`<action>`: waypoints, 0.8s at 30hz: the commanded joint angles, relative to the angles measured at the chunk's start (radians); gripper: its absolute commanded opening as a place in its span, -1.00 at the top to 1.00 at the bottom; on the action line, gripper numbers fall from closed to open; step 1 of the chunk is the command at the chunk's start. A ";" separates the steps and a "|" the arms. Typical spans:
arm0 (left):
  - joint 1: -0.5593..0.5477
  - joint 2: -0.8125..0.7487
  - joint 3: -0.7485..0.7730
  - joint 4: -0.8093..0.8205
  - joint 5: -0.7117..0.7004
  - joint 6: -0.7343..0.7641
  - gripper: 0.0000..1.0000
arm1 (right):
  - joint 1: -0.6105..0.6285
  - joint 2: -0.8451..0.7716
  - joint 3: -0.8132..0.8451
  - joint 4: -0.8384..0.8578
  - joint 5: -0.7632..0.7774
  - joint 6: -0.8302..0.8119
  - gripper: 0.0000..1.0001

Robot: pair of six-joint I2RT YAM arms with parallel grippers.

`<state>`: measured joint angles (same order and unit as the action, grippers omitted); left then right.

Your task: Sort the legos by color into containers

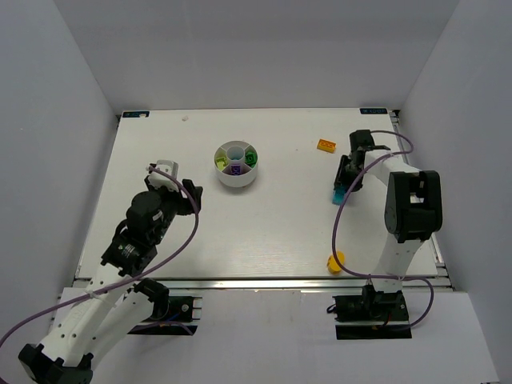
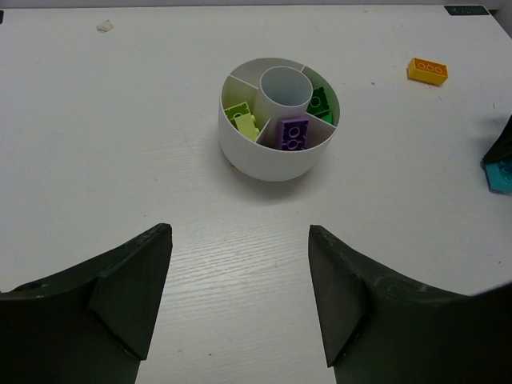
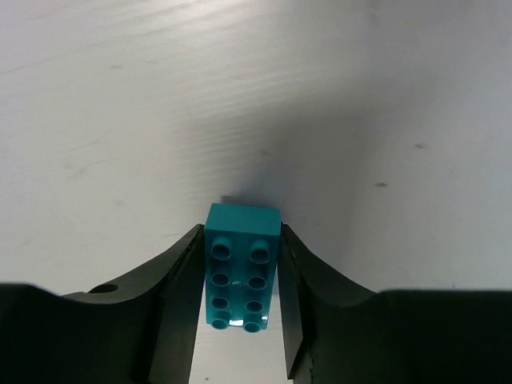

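On the left, my left fingers (image 1: 178, 181) hang over the bench (image 1: 264, 232) short of the dish, spread wide apart with nothing between them.

The left wrist view looks past them to the round white dish (image 2: 272, 156), standing clear of them, nearer the far edge of the bench. A lime brick (image 2: 244, 122) lies in its left section, a purple brick (image 2: 294, 133) in the near section and a green brick (image 2: 320, 102) in the right section. The central well (image 2: 284, 86) looks bare as far as I can see into it.

Further right, an orange brick (image 1: 326, 145) lies alone on the bench, well apart from the dish.

Just short of it, my right fingers (image 1: 342, 186) are down at the bench surface, closed in against both long sides of the cyan brick (image 3: 242, 268), studs facing the wrist camera. I cannot tell whether it is off the bench.
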<state>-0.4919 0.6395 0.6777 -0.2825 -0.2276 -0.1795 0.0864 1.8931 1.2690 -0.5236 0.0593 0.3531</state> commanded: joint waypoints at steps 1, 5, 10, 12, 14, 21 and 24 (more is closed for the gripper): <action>0.003 -0.027 -0.013 0.017 -0.022 0.015 -0.57 | 0.033 -0.040 0.108 0.046 -0.200 -0.090 1.00; 0.003 -0.043 -0.021 0.025 -0.047 0.028 -0.57 | 0.140 -0.061 0.263 0.098 -0.337 -0.280 1.00; 0.003 -0.058 -0.030 0.029 -0.088 0.041 -0.57 | 0.338 -0.080 0.343 0.298 -0.442 -0.468 1.00; 0.003 -0.066 -0.036 0.035 -0.105 0.049 -0.57 | 0.383 -0.063 0.355 0.362 -0.475 -0.497 1.00; 0.003 -0.078 -0.046 0.042 -0.121 0.055 -0.58 | 0.436 -0.028 0.381 0.440 -0.500 -0.494 1.00; 0.003 -0.083 -0.055 0.049 -0.147 0.066 -0.58 | 0.513 0.142 0.556 0.583 -0.455 -0.399 1.00; 0.003 -0.083 -0.055 0.048 -0.151 0.069 -0.58 | 0.527 0.234 0.662 0.597 -0.437 -0.373 1.00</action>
<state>-0.4919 0.5629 0.6285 -0.2527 -0.3550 -0.1238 0.6056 2.0739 1.8305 -0.0063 -0.4015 -0.0563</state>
